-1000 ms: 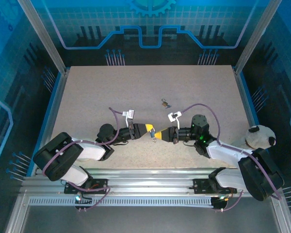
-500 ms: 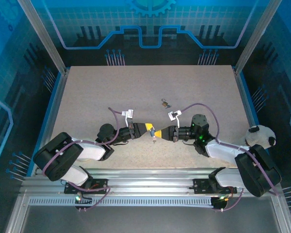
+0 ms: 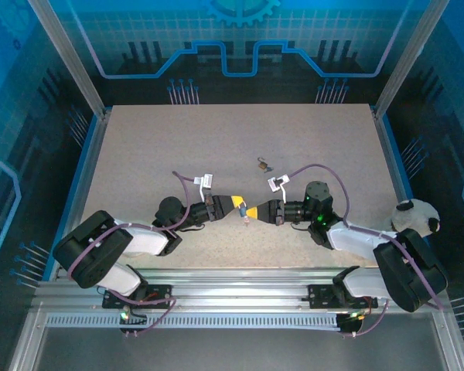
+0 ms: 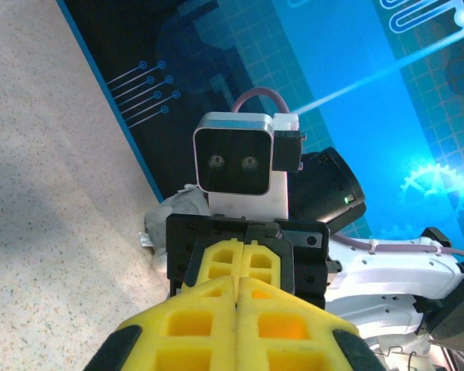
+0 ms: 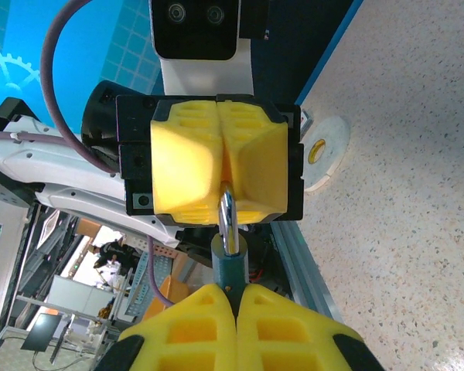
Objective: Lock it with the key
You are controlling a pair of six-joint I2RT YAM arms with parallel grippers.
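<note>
Over the near middle of the flat speckled beige table [image 3: 178, 139], a small padlock with a blue-green body and a shiny silver loop [image 5: 230, 259], held up in the air between two pincers meeting nose to nose. On the silver loop, the left gripper [image 3: 239, 205] with blocky yellow fingers, squeezed tight, the top of the loop tucked into the crack between them. On the blue-green body, the right gripper [image 5: 236, 297] with the same kind of yellow fingers, also squeezed tight, the far end of the body hidden in the crack. Long way of the padlock running crosswise to the line between the pincers: loop end at the left gripper, body end at the right gripper. Seen from above, that line going across the table from back to front, tipped a little. Keyhole hidden. Both arms low and reaching in toward the middle. Farther back on the table, well apart from the padlock, a small metal key [image 3: 263, 165] lying flat, too tiny to tell its pointing way. By the right edge, beside the right arm, a white lumpy thing with dark spots [image 3: 414, 216].
</note>
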